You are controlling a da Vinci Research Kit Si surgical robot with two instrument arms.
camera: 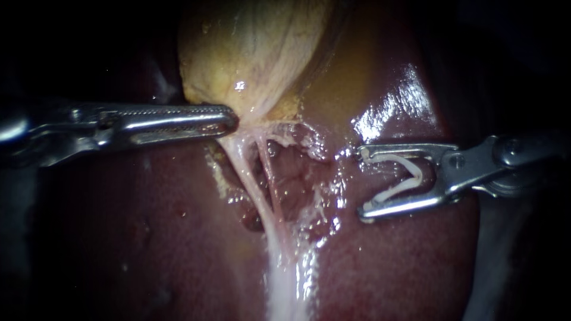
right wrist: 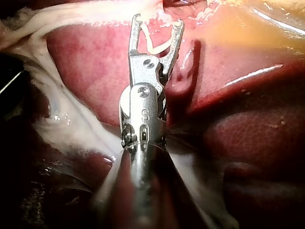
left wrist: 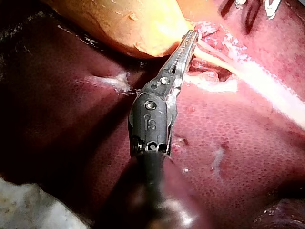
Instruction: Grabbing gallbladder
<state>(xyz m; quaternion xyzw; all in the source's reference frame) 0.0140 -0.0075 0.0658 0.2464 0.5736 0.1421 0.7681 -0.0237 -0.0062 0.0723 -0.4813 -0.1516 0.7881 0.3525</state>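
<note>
Your left instrument [camera: 229, 119] comes in level from the left. Its serrated steel jaws lie together, and the tip touches the narrow lower end of the pale yellow, veined gallbladder [camera: 250, 47]. No tissue shows between the jaws. The left wrist view agrees: jaws together, tip [left wrist: 193, 34] at the rim of the gallbladder [left wrist: 128, 24], right where the sac tapers off.

The gallbladder sits top centre in the endoscope view, on the glossy dark red liver [camera: 148, 238]. From its narrow end, thin pale strands of tissue [camera: 256, 190] run down across a raw, ragged pit in the liver surface.

Your right instrument [camera: 363, 183] comes in from the right and hangs over the liver beside that pit, well apart from the gallbladder. Its jaws stand wide apart but are clamped on a white V-shaped clip [camera: 397, 189] that sits between them (its legs reach both jaws). The right wrist view shows the same: the clip [right wrist: 157, 47] is seated in the spread jaws, and the tips [right wrist: 158, 20] point at the white strands, with liver [right wrist: 95, 62] underneath.
</note>
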